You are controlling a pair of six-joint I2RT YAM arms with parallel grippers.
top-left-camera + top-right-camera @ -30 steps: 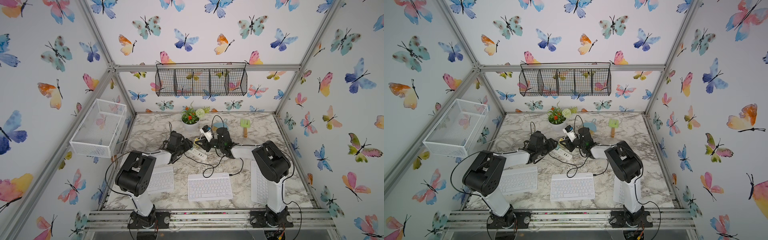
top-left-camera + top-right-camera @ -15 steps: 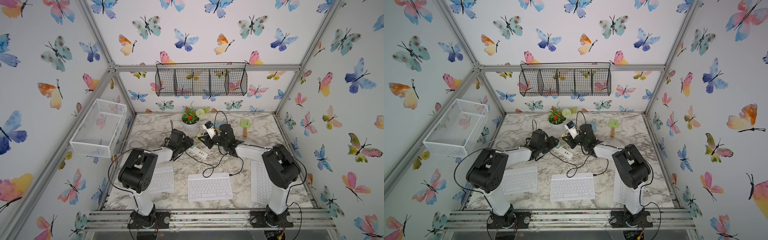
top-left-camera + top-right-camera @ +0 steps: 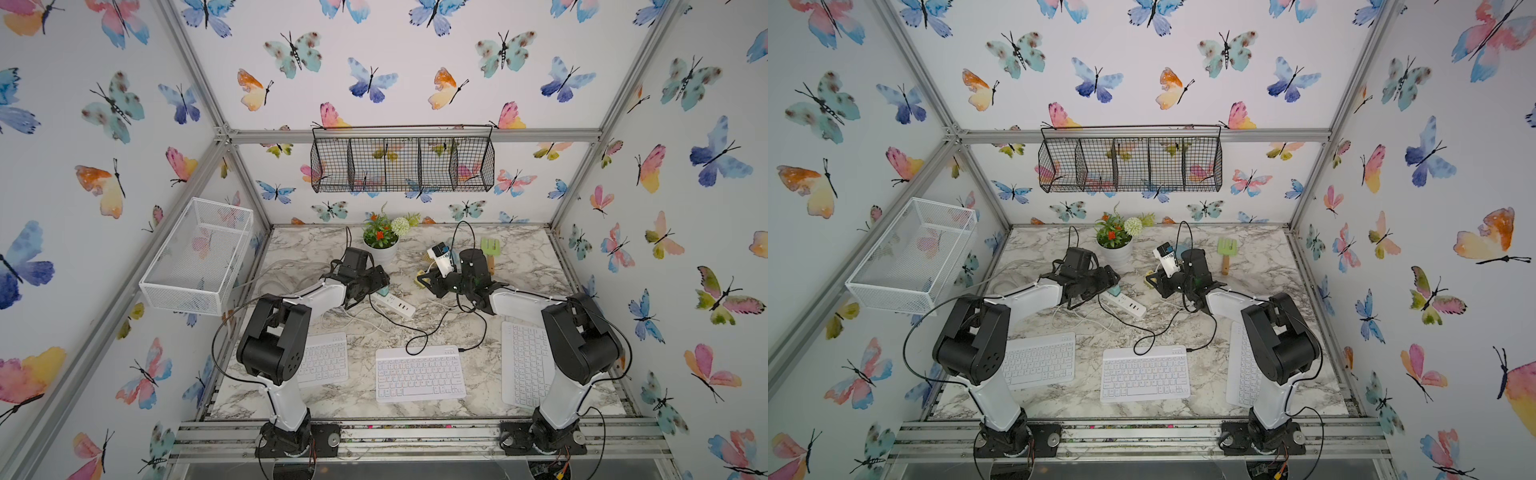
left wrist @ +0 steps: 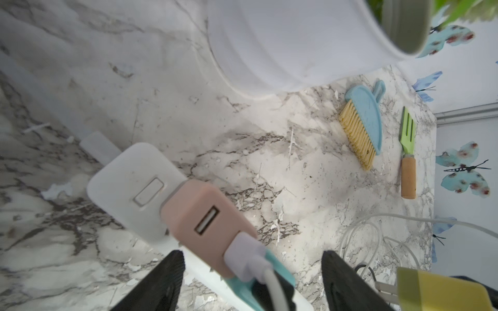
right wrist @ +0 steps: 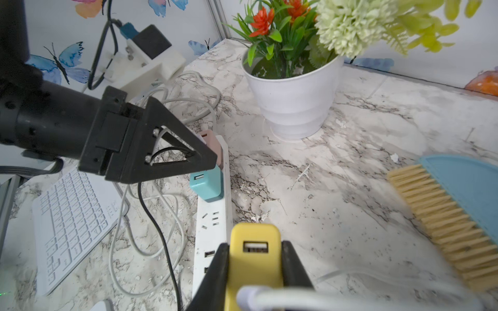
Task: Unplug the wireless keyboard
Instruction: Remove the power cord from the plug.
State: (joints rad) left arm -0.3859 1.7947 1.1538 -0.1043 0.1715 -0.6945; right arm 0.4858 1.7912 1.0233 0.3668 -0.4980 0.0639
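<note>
The right claw [image 5: 255,249] is gripping the yellow charger [image 5: 253,272] by its sides and holding it with its prongs bare, clear of the white power strip [image 5: 214,220] on the desk [image 5: 350,175]. The left claw [image 4: 253,258] is standing wide open over the pink charger [image 4: 204,212] and the teal charger [image 5: 206,185], both sitting in that strip. Three white keyboards are lying along the desk's near edge, the middle keyboard [image 3: 419,374] with a black cable plugged in.

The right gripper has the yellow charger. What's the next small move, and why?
Probably bring the left gripper over to the yellow charger while the right one holds it up. The right gripper is shut on it, its prongs are clear of the strip, and the left gripper is open.
</note>
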